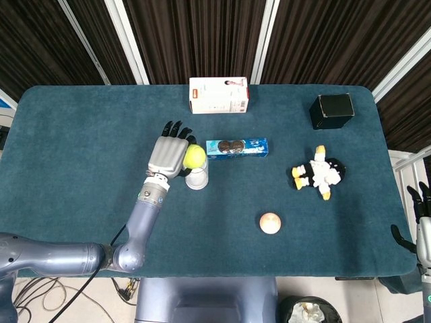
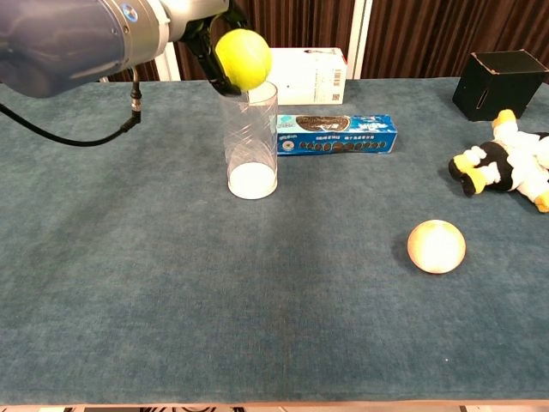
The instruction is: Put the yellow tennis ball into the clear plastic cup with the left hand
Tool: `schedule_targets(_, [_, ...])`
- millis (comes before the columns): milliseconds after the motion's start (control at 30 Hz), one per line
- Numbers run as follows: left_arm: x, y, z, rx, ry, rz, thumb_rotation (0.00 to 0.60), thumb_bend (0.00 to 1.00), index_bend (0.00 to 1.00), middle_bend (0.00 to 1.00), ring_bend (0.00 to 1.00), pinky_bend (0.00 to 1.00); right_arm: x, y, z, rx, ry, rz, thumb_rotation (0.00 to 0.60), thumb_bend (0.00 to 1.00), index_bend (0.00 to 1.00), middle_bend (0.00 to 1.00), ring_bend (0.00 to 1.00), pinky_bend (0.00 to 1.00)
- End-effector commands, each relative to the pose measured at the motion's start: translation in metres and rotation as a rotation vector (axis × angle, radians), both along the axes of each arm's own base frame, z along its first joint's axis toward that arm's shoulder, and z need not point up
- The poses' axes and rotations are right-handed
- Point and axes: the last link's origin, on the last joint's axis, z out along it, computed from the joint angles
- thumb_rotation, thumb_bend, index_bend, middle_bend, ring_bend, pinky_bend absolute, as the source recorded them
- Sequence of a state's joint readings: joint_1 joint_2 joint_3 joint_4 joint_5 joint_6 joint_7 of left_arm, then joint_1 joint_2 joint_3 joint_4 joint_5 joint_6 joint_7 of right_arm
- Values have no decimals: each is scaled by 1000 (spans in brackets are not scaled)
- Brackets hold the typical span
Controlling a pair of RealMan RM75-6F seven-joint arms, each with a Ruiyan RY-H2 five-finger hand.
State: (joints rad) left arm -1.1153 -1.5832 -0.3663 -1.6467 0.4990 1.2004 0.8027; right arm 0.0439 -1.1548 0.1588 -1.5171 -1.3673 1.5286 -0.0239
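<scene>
Lab: curtained walls (image 1: pixel 202 33), test table (image 1: pixel 81 134)

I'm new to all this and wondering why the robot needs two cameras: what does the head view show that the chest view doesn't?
Only the head view shows the back of the left hand, the whole table from above, and the right hand off its right edge. Only the chest view shows the clear plastic cup side-on, with the yellow tennis ball at its rim. Both show the cookie box, white carton, black box, plush penguin and small pale ball.
</scene>
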Motion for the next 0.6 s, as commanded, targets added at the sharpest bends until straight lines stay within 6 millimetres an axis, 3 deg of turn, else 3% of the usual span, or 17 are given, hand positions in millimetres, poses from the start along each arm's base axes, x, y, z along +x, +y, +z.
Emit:
schedule_targets(33, [1,-3,-1,-24,15,-5,600,166,249,132,0,0,0,0,1,-4,1,-2,600,352,132,35,47,0])
schedule_targets(233, [5,-9,12,-24,51,-31,600,140,156,58,0,0,1,0,1,-4,-4,1,600,352,133,35,47,0])
schedule_targets(433, [15,-18,31,-15,11,-51,600,102,126,25,0,0,0,0,2,-7,-10,-1,600,352,132,35,47,0])
schedule_targets(600, [17,-27,64,96,4,-108,600,88,126,31,0,0,1,0,0,-3,-11,2,600,351,132,35,47,0])
